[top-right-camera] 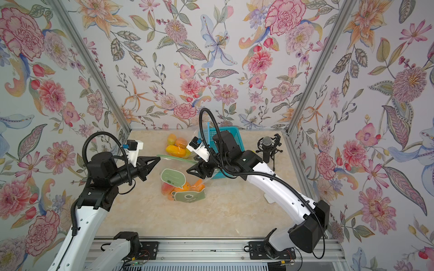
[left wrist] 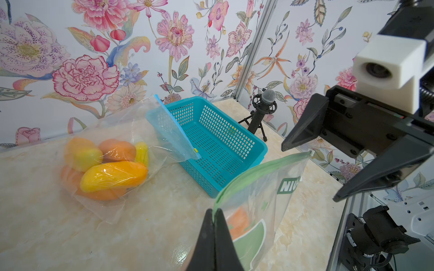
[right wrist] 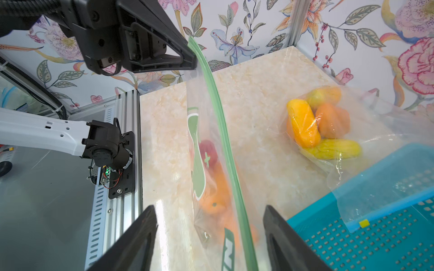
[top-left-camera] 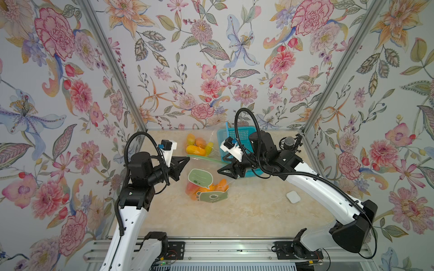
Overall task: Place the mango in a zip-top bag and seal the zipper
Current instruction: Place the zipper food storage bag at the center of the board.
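Green zipper edge (right wrist: 224,140) pinched by left tool (left wrist: 214,213).

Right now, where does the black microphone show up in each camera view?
Top view: the microphone stands beside the teal basket, on the right arm's side, near the wall post.
Top view: the microphone again stands beside the basket.
Left wrist: the microphone is on its tripod, just past the basket.
Right wrist: not in it; only the basket's corner shows.
Shared landmark: the teal basket.

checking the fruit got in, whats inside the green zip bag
Orange and reddish mangoes show through the green zip bag; its printed labels cover part of them, so the count cannot be told.
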You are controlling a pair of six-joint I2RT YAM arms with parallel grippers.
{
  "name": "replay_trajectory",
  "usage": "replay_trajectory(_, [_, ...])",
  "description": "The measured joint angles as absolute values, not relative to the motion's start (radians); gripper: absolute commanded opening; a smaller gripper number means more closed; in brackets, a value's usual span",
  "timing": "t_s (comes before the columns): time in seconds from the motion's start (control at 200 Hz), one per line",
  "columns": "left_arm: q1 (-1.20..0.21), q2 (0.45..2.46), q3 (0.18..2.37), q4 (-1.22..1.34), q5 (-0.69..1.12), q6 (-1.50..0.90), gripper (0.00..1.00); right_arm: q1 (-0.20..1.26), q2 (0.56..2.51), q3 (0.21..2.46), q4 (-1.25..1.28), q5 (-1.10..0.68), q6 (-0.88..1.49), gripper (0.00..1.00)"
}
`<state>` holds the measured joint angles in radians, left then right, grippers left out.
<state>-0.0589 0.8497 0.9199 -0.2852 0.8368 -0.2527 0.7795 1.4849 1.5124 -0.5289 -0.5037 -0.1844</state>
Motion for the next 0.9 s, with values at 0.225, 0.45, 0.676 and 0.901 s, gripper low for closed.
replay_trajectory(0.225, [-0.059, 0.848, 0.920, -0.286, 0.833, -0.250, 0.00, 0.794, 1.585, 1.606, -0.521, -0.523, -0.165, 0.33])
replay_trajectory(0.45, [-0.059, 0.846, 0.932, -0.296, 0.791, -0.254, 0.23, 0.814, 1.601, 1.643, -0.515, -0.563, -0.134, 0.00])
replay_trajectory(0.676, [-0.059, 0.841, 0.981, -0.326, 0.527, -0.266, 0.38, 0.877, 1.682, 1.769, -0.519, -0.569, -0.057, 0.00])
replay_trajectory(0.901, [-0.059, 0.801, 0.979, -0.361, 0.347, -0.301, 0.90, 0.946, 1.836, 1.921, -0.527, -0.571, 0.016, 0.00])
